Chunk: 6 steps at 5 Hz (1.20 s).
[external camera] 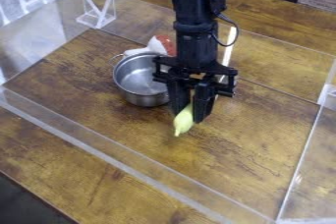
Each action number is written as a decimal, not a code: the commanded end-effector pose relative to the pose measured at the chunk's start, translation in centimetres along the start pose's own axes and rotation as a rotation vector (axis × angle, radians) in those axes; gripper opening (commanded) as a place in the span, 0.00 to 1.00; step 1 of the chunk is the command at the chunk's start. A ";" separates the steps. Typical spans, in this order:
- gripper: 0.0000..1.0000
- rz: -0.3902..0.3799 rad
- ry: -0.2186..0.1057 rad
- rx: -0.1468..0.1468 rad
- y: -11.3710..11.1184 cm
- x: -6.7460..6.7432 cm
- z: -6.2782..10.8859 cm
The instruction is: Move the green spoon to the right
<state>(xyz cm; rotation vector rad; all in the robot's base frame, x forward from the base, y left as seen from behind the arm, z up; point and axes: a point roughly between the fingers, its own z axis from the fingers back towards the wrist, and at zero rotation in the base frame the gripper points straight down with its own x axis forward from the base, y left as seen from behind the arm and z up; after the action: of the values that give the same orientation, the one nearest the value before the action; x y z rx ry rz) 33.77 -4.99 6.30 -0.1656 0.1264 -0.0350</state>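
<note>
One raised view, angled down across the wooden table [250,130], moderately near.
</note>
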 end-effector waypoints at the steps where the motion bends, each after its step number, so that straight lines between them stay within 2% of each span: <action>1: 0.00 -0.094 -0.046 -0.009 -0.9 0.8 0.9; 3: 0.00 -0.155 -0.057 -0.040 2.1 -0.2 0.7; 4: 0.00 -0.180 -0.080 -0.076 2.6 0.5 0.3; 5: 0.00 -0.223 -0.079 -0.094 2.6 1.0 0.0; 6: 0.00 -0.216 -0.090 -0.117 2.4 1.2 -1.1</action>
<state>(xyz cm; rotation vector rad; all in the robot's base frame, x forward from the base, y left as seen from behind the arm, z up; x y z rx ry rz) 34.54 -3.45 3.21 -0.3031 0.0671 -0.2415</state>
